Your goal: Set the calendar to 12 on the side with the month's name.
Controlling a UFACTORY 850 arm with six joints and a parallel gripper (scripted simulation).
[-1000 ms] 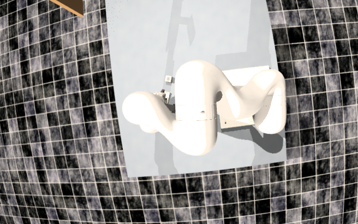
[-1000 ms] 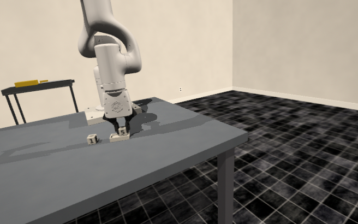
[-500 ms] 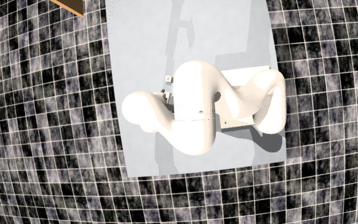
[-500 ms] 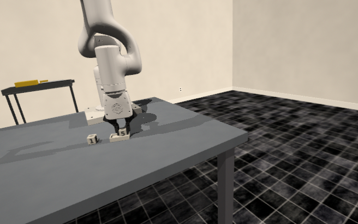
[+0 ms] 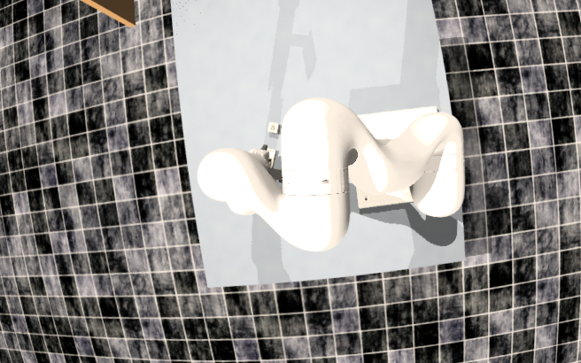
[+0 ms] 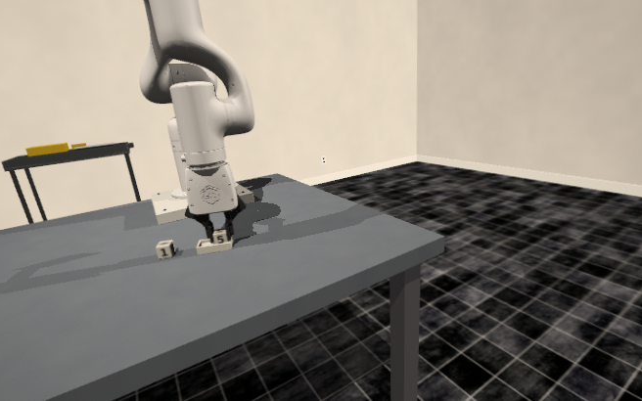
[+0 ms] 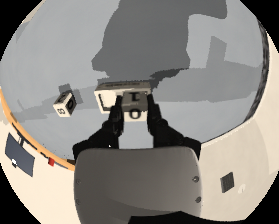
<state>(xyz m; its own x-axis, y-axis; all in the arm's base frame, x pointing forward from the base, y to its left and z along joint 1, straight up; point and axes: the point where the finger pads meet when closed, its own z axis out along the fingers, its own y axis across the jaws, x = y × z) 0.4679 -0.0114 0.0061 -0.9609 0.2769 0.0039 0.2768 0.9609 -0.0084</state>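
Top cam looking straight down from high over table; exterior standing off, facing arm, table corner at three o'clock; wrist cam riding close, sharing tray with exterior.

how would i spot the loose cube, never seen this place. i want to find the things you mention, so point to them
On the grey table (image 5: pixel 234 99) (image 6: pixel 263 279) (image 7: pixel 45 55), find the tray (image 6: pixel 213 247) (image 7: pixel 106 101). The loose cube (image 5: pixel 273 127) (image 6: pixel 164 249) (image 7: pixel 65 105) sits beside it, outside, unlike the other cube (image 6: pixel 219 237) (image 7: pixel 135 105), between the gripper's (image 6: pixel 220 234) (image 7: pixel 135 107) fingers.

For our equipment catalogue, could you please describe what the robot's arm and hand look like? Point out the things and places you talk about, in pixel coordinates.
The arm (image 5: pixel 315 139) (image 6: pixel 196 114) is glossy white, with smooth, rounded tubular links and thin seam rings. The hand (image 6: pixel 219 233) (image 7: pixel 134 102) has a pale, tapered housing with small screws and a hexagonal emblem, plus black, jointed fingers.
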